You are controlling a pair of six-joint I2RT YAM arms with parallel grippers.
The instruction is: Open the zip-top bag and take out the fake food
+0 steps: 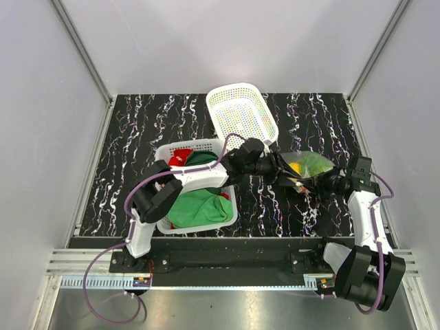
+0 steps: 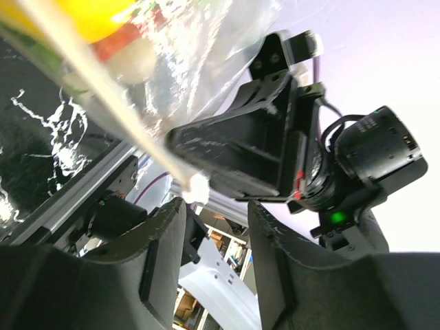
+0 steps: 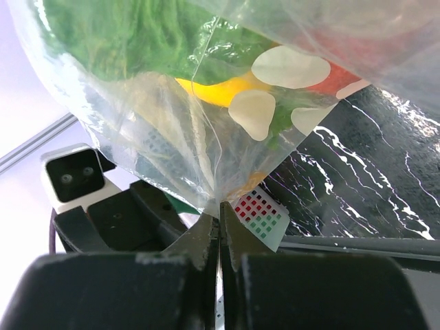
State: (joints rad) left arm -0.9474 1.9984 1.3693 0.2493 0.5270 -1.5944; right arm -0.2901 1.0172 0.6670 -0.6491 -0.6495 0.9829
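Clear crinkly plastic: the zip-top bag (image 1: 311, 165) hangs off the table (image 1: 137, 137), held by the right gripper alone over the right half of the surface. It is about midway between the far and near edges.

- Right gripper (image 3: 220, 210): jaws pressed together, pinching a gathered fold of the bag's film. The load hangs just beyond the tips.
- Fake food (image 3: 206, 91): all inside the bag. There is a yellow piece, green leafy lettuce (image 3: 137, 34), pale discs (image 3: 289, 65) and something orange-red behind them.
- Left gripper (image 2: 216, 213): jaws spread and holding nothing. Its fingers (image 2: 165, 247) stand on either side of an open gap.
- Zip strip (image 2: 103, 93): seen from the left wrist, it slants down toward that gap. Its white end (image 2: 196, 187) sits just ahead of the tips, near the left finger, and is not yet between the pads.

Key relation: the strip's long axis slants across in front of the left jaws, so they don't meet it end-on. The left arm is close to the closure, and the right arm holds the bag right beside the strip's white end.

Judgement: the bag looks sealed. The left jaws probably need to move forward over the strip's end before they close.
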